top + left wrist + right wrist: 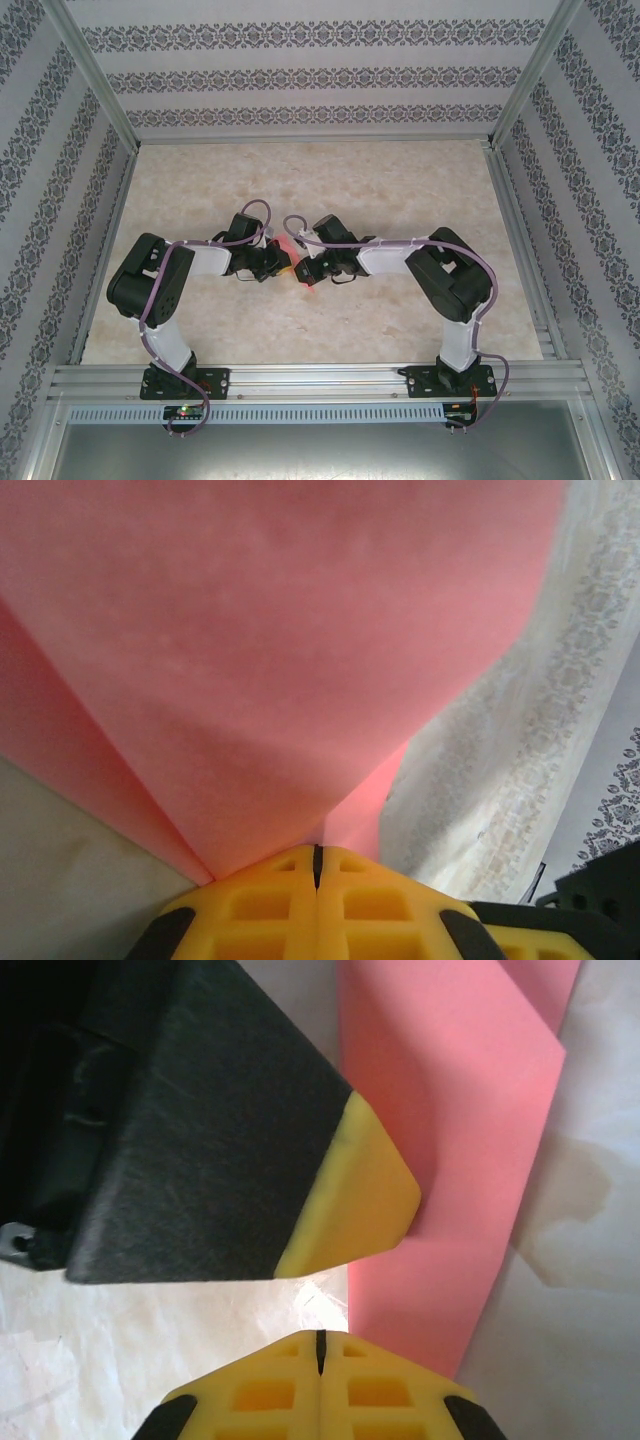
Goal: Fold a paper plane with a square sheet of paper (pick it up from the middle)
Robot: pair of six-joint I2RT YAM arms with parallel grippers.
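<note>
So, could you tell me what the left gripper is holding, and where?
The pink paper, pinched between the left gripper's shut fingertips where its folds converge.

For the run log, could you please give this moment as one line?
left jaws: shut on folded pink paper | right jaws: shut beside it | place: table centre

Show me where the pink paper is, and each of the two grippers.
pink paper [450, 1140], right wrist view, on its flat folded face.
left gripper [317, 858], left wrist view, at the seam between its shut yellow fingertips.
right gripper [320, 1343], right wrist view, at its shut fingertips' seam.
</note>
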